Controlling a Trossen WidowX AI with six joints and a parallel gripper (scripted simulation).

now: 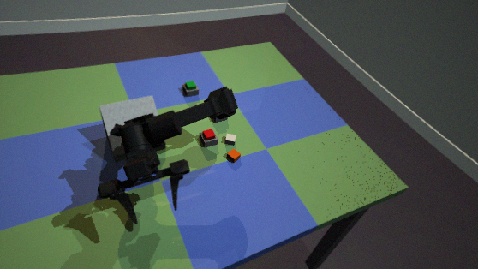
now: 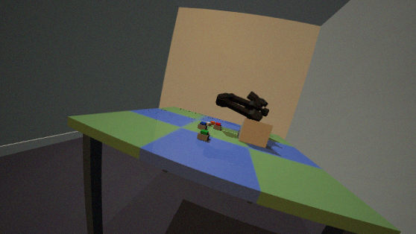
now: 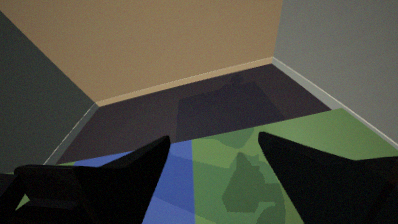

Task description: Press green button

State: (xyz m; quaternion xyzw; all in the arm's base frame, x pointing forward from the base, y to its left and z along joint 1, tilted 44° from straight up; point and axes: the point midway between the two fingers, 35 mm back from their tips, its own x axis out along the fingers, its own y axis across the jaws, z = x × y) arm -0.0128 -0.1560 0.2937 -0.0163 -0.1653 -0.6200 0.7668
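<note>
The green button [image 1: 190, 85] [image 2: 204, 132] stands on a small grey base, on a blue square of the table, behind the arm in the top view and nearest the camera in the exterior view. My gripper [image 1: 155, 217] [image 3: 213, 138] is open, with its two dark fingers wide apart and nothing between them. It is raised above the table on the side of the arm away from the green button. The wrist view does not show the green button.
The red button [image 1: 209, 134] [image 2: 218, 124] stands in front of the arm, beside a white block [image 1: 230, 139] and an orange block [image 1: 234, 155]. A blue button [image 2: 203, 123] is mostly hidden by the arm's elbow in the top view. A pale box [image 1: 124, 110] [image 2: 256, 133] stands under the arm's base.
</note>
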